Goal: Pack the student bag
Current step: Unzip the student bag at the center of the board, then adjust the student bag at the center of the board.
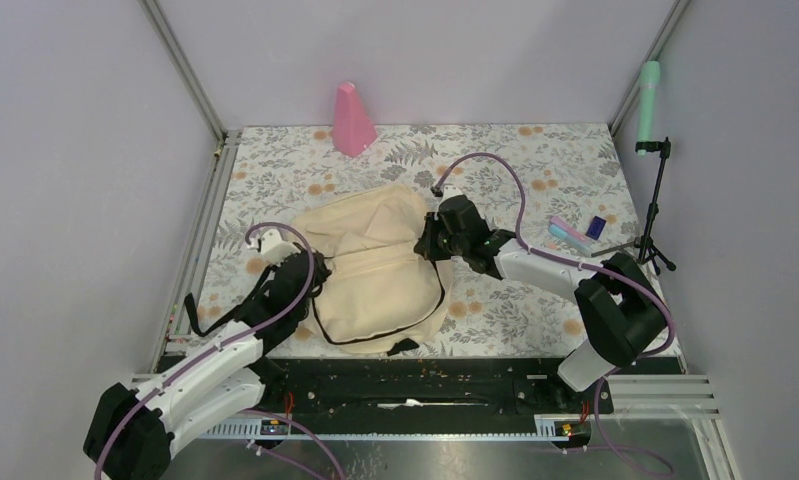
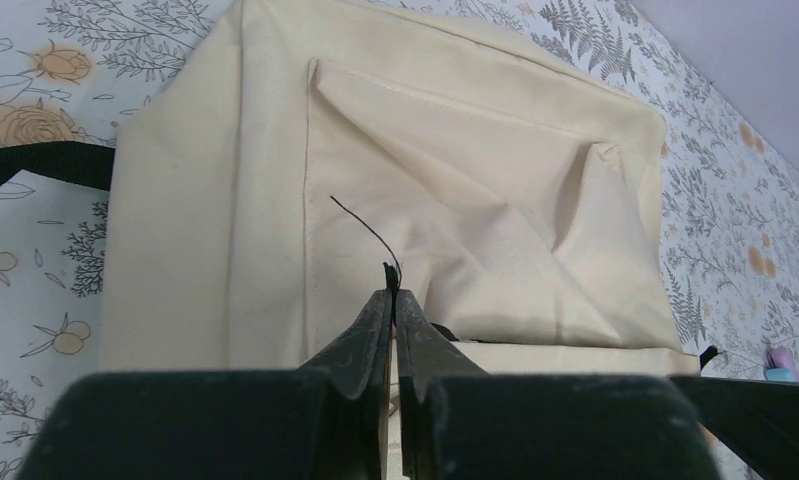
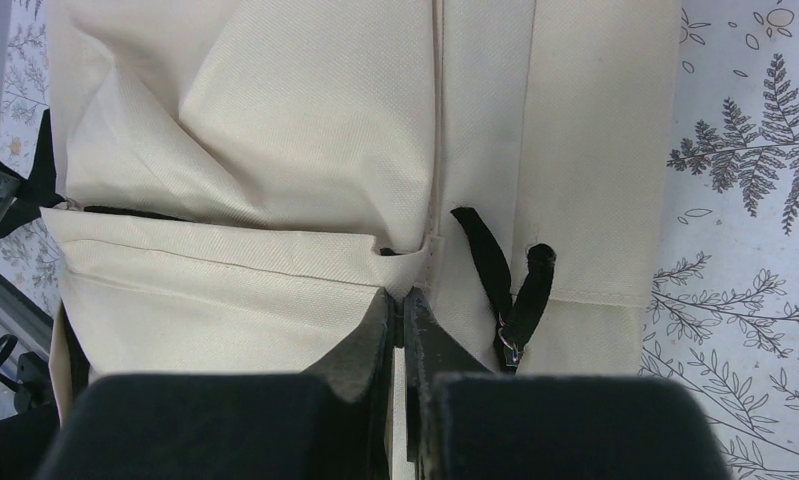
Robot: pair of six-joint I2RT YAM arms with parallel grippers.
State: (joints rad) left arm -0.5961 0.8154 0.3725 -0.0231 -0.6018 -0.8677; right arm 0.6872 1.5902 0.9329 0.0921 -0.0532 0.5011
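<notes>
While both arms lean in from the near edge, the large soft cream fabric backpack (image 1: 380, 275) with black straps lies slumped on the floral-print table (image 1: 545, 160), about mid-table and a touch left of centre. A dark zipper line curves round its near side.

Over on the left, the left gripper (image 2: 392, 292) is down at the backpack's left edge, fingers pressed flat together with no gap showing. The tips sit right against the cream cloth, and a thin dark thread (image 2: 365, 225) curls up from them. Whether any fabric is actually caught between them, I can't tell. A black webbing strap (image 2: 40, 165) runs off the backpack's left side across the table.

On the other side, the right gripper (image 3: 399, 298) is at the backpack's far right edge, and it's closed tight as well. Its tips meet at a fold beside a vertical seam, touching the cloth; again, a pinch of fabric can't be confirmed. Just beside those tips hangs a black looped zipper pull (image 3: 515, 290) with a small metal clip at its base.

Round the edges: a pink cone (image 1: 353, 120) stands upright at the far side, well apart from the backpack. A mint-green microphone on a black tripod (image 1: 652, 150) stands at the right edge, and a small dark blue block (image 1: 596, 227) sits next to a pink-and-blue item (image 1: 569, 234) near it.
</notes>
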